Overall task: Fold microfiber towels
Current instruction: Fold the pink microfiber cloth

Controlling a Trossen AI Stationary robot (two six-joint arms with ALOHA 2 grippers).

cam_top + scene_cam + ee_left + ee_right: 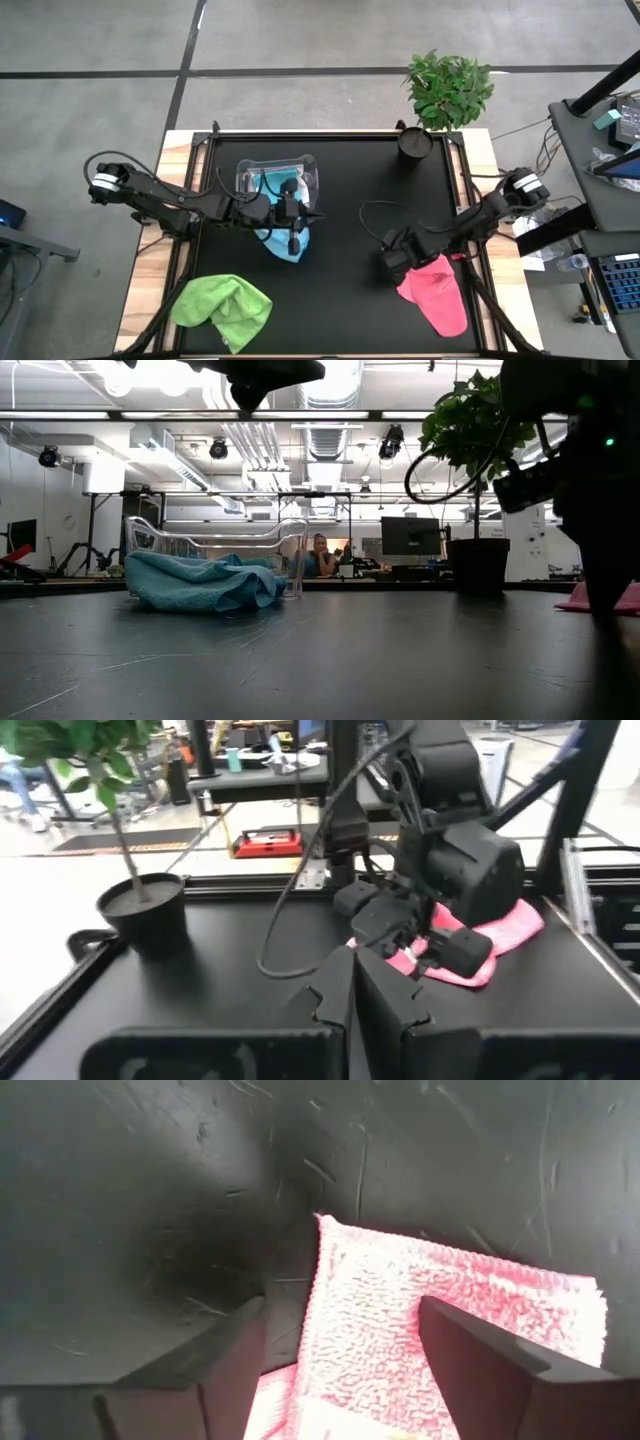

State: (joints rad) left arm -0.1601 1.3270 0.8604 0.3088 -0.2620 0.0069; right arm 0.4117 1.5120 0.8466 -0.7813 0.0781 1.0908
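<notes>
Three microfiber towels can be counted on the black table (340, 300), one of each colour. The lime green towel (222, 311) lies crumpled in a loose heap at the near left corner of the table, well apart from the others. The light blue towel (283, 241) lies rumpled, partly in and partly spilling out of the one clear plastic tub (275, 175) that stands left of the table's middle; in the low view it sags in soft folds in front of the tub's wall. The pink towel (436, 290) lies flat on the right side as a folded, elongated shape with a rounded near end; in the right wrist view its looped pile and stitched edge show, with one corner pointing at bare table. The right gripper (340, 1355) stands over that towel's inner end with its fingers spread apart, one over bare table and one over the pink cloth, holding nothing. The left gripper (293, 240) hovers above the blue towel with its fingers pressed together and empty. One potted plant (447, 90) stands at the far right corner.
</notes>
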